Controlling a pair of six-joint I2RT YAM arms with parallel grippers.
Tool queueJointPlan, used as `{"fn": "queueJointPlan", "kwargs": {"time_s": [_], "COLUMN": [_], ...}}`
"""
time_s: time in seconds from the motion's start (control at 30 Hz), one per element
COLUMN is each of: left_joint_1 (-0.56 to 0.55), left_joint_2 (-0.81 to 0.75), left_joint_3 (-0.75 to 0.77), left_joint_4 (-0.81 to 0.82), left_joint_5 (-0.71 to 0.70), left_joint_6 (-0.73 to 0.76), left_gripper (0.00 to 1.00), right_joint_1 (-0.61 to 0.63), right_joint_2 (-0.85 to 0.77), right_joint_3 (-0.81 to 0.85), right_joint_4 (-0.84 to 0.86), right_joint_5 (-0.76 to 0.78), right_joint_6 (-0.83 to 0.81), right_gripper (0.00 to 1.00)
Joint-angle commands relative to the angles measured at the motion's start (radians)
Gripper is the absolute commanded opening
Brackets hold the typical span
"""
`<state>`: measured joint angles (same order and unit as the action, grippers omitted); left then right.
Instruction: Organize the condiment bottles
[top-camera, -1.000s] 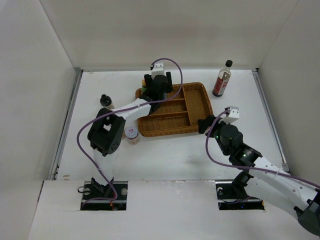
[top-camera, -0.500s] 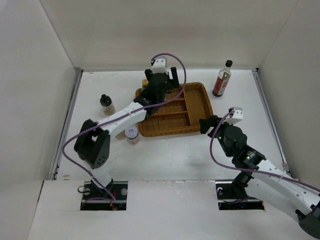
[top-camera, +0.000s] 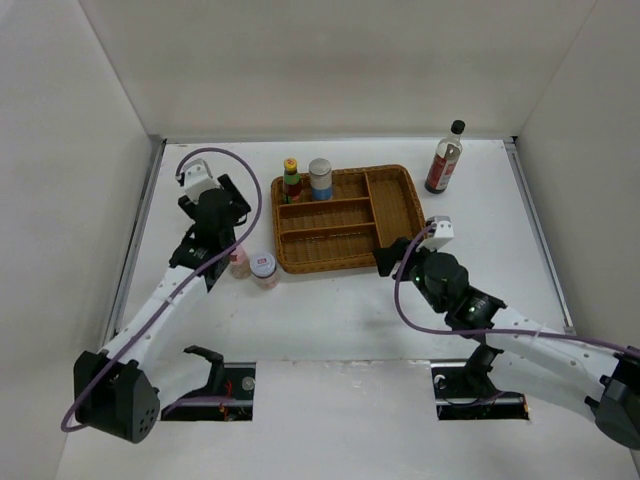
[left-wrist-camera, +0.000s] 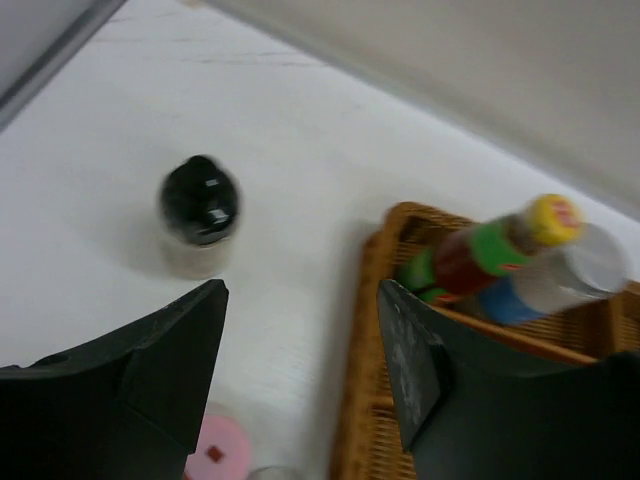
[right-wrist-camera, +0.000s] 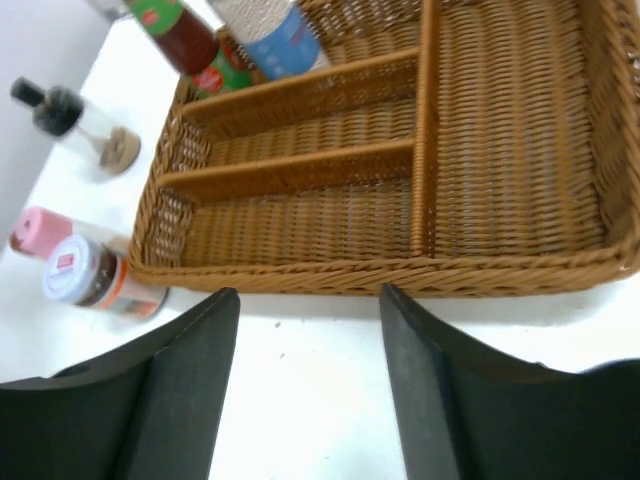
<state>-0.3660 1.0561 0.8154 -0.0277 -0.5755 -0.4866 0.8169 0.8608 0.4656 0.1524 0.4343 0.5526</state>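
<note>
The yellow-capped bottle (top-camera: 291, 180) and the silver-lidded jar (top-camera: 320, 178) stand in the back left compartment of the wicker tray (top-camera: 392, 208). The pink-lidded jar (top-camera: 238, 262) and white-lidded jar (top-camera: 264, 268) stand left of the tray's front corner. The tall dark-sauce bottle (top-camera: 445, 158) stands at the back right. My left gripper (top-camera: 228, 200) is open and empty, hovering left of the tray; it hides the black-capped jar from above. In the left wrist view that jar (left-wrist-camera: 200, 215) stands just ahead of the gripper (left-wrist-camera: 300, 295). My right gripper (top-camera: 392, 255) is open and empty at the tray's front right corner.
The right wrist view shows the tray (right-wrist-camera: 520, 130) with bare compartments just beyond my open gripper (right-wrist-camera: 308, 300), and the pink-lidded jar (right-wrist-camera: 40, 228), white-lidded jar (right-wrist-camera: 85, 275) and black-capped jar (right-wrist-camera: 70, 115) to its left. White walls close the table on three sides.
My left arm has swung left, away from the tray's back left corner to over the black-capped jar, uncovering the silver-lidded jar in the tray. My right gripper has shifted slightly left along the tray's front.
</note>
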Motion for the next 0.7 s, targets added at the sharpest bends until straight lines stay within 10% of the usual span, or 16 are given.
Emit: {"fn": "queueJointPlan", "kwargs": {"time_s": [0.0,0.23,0.67], "left_joint_1": [0.093,0.199,0.284], "left_joint_2": [0.04,0.303,0.585], "left_joint_3": [-0.027,0.083,0.31], "left_joint_4": [-0.064,0.028,-0.003], "left_joint_5": [-0.009,0.023,0.063], "left_joint_6": [-0.024,-0.01,0.034], "left_gripper": [0.61,0.76,0.76], "right_joint_1": [0.021,0.044,0.044], "right_joint_2": [0.026,0.038,0.046], "right_joint_3": [-0.008,-0.036,-0.047], "right_joint_4": [0.145,0.191,0.205], "right_joint_5": [-0.048,-0.103,-0.12], "right_joint_6": [-0.019,-0.014,-0.013], "right_gripper": [0.72,0.82,0.83]}}
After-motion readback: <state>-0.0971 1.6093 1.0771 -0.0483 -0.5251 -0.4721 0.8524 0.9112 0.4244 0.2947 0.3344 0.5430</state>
